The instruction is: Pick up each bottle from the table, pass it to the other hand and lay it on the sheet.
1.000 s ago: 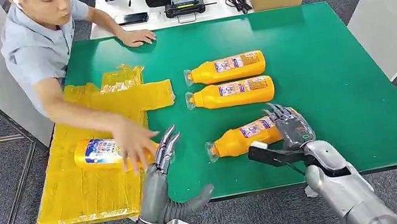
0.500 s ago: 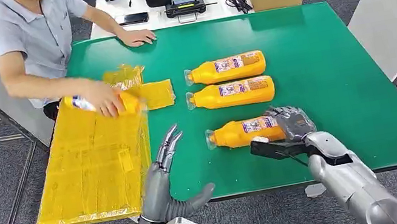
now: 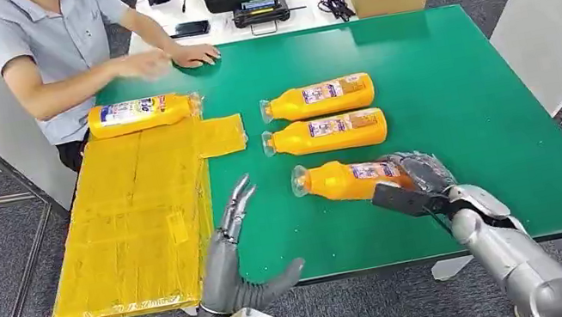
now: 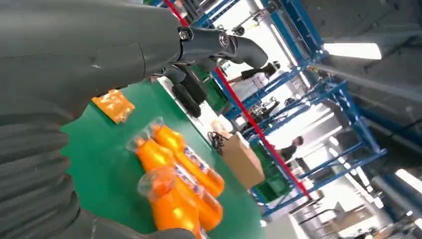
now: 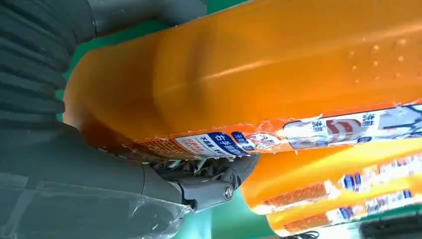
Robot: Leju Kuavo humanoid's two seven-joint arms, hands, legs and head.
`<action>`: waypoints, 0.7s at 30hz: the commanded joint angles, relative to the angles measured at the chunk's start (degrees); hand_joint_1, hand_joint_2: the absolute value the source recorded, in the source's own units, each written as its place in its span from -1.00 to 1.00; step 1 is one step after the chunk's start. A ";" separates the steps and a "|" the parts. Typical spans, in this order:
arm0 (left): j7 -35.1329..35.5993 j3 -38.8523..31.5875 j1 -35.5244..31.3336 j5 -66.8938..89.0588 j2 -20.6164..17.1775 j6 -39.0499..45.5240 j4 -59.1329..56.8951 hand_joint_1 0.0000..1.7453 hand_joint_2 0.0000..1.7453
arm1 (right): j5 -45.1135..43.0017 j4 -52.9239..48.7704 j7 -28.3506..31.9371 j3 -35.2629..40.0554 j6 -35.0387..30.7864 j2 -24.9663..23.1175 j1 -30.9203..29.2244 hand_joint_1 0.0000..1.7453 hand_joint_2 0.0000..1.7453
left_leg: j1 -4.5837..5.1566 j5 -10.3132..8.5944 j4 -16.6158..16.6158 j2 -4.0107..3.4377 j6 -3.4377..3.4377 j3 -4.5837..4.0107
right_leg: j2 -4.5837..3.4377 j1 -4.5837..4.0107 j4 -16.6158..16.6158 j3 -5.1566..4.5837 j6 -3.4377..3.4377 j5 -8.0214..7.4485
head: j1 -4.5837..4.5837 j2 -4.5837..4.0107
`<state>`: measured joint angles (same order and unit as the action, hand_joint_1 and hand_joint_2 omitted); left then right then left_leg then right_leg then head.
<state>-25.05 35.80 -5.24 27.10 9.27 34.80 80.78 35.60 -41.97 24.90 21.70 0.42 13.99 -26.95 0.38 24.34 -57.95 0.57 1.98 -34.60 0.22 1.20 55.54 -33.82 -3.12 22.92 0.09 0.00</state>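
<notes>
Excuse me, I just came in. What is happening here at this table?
The robot's right hand grips the base of the nearest orange bottle on the green table. Its left hand waits open beside it. Two more bottles lie farther back. One bottle lies at the far edge of the yellow sheet, near a seated person.

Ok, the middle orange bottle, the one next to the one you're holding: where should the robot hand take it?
Grip the middle orange bottle around its wide labelled body, coming from above with the right robot hand. It lies flat, cap toward the yellow sheet, with another bottle close behind, so side access looks tight.
</notes>
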 commanded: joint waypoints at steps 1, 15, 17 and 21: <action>-2.95 -2.63 -1.54 -27.46 3.68 -5.54 -6.24 -1.00 1.00 | -11.63 -8.19 1.98 -6.62 6.29 -3.77 9.02 1.00 1.00 | -0.10 0.03 0.05 0.04 -0.11 0.16 | 0.08 -0.11 -0.10 0.20 0.11 0.01 | 0.00 0.00; 8.51 3.20 -4.60 -54.81 1.12 -17.20 -17.57 -1.00 1.00 | -18.68 -26.03 3.05 -4.04 4.06 -7.26 11.19 1.00 1.00 | -0.08 0.06 0.05 -0.20 -0.11 -0.07 | -0.22 -0.08 -0.02 -0.06 0.16 0.03 | -0.04 0.00; 7.71 4.36 -5.59 -53.34 0.99 -17.02 -18.35 -1.00 1.00 | -17.79 -26.74 3.27 -2.95 3.51 -7.29 11.38 1.00 1.00 | -0.06 0.08 0.06 -0.16 -0.13 -0.05 | -0.18 -0.06 0.00 -0.04 0.19 0.07 | -0.02 0.00; 7.12 4.89 -7.21 -53.12 1.46 -18.03 -19.28 -1.00 1.00 | -16.93 -25.36 3.06 -0.12 3.66 -6.96 9.99 1.00 1.00 | -0.02 0.00 0.04 -0.04 -0.08 -0.27 | -0.13 -0.03 0.00 -0.22 0.12 0.00 | -0.02 0.00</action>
<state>-17.33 37.37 -7.51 -26.49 12.39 17.75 68.15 17.83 -66.99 28.02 16.78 4.31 7.43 -14.75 0.40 24.30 -57.94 0.61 1.99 -34.99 0.15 1.21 55.57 -34.13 -3.11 22.90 0.07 0.00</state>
